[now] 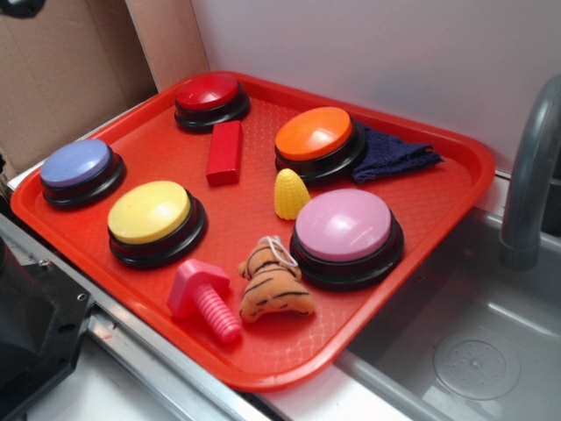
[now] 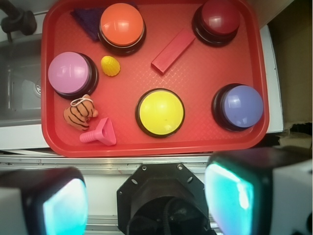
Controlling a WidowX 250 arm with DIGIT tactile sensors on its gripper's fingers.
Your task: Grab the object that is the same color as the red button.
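Right up close in the wrist view we see our gripper [image 2: 146, 205], its two fingers [image 2: 63, 208] spread wide and holding nothing, high above the red plastic tray [image 2: 49, 98]. The small red block shaped like a stick [image 2: 172, 50] lies flat on that tray. One end sits just beside the round dark-red push button on its black base [image 2: 218, 20].
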